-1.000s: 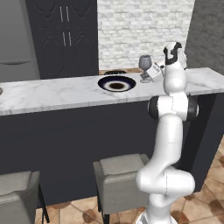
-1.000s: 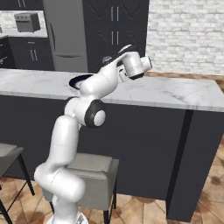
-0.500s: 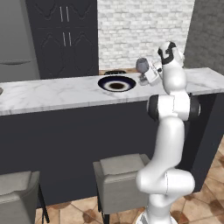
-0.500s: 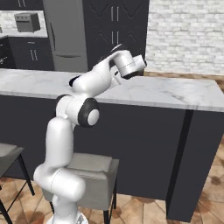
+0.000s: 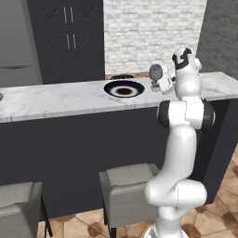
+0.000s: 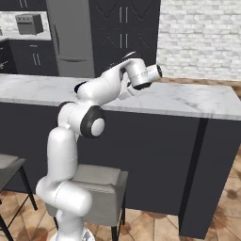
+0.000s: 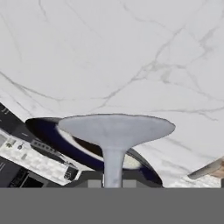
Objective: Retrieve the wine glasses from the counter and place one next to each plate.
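Greyish wine glass (image 5: 155, 72) in raised gripper (image 5: 161, 83)

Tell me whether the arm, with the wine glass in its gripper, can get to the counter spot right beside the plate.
Probably yes. The gripper holds the wine glass above the counter, just to the right of the plate. The marble between them looks bare, so nothing seems to block a short lowering.

The claw (image 5: 160, 82) holds a glass (image 5: 155, 72) just above the table (image 5: 56, 100), to the right of the plate (image 5: 124, 89). Two stools (image 5: 125, 183) stand below, and dark cabinets (image 5: 69, 42) rise behind.
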Robot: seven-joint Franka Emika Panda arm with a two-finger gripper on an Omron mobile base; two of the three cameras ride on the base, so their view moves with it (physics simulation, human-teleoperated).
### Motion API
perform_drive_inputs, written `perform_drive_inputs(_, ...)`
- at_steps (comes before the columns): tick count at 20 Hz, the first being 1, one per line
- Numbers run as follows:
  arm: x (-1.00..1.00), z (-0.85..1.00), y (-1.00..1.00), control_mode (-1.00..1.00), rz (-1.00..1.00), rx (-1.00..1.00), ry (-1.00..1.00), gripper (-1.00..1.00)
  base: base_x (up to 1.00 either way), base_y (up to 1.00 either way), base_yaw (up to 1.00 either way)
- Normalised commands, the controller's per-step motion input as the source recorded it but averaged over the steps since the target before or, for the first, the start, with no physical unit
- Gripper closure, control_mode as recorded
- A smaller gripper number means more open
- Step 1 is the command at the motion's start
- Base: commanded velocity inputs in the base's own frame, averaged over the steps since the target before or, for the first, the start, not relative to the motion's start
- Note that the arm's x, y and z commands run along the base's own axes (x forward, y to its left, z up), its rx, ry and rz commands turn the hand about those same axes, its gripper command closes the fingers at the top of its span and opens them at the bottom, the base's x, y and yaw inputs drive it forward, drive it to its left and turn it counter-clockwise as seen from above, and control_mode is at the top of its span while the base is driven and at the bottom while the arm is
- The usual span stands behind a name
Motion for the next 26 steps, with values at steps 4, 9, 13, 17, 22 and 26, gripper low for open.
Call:
perform_drive_inputs(4, 0.55, 0.04, 0.01, -1.0, 0.0, 0.02, 0.01, 1.0, 0.0, 0.0, 0.0)
perform_drive_inputs(9, 0.47, 0.13, -0.01, -1.0, 0.0, 0.14, 0.11, 1.0, 0.0, 0.0, 0.0)
perform_drive_inputs(13, 0.2, 0.03, -0.13, -1.0, 0.0, 0.16, 0.04, 1.0, 0.0, 0.0, 0.0)
perform_drive_inputs(17, 0.07, 0.0, -0.08, -1.0, 0.0, 0.03, 0.0, 1.0, 0.0, 0.0, 0.0)
perform_drive_inputs(22, 0.0, -0.2, 0.13, -1.0, 0.0, -0.02, 0.0, 1.0, 0.0, 0.0, 0.0)
perform_drive_inputs(26, -0.01, -0.28, 0.23, -1.0, 0.0, -0.05, 0.0, 1.0, 0.0, 0.0, 0.0)
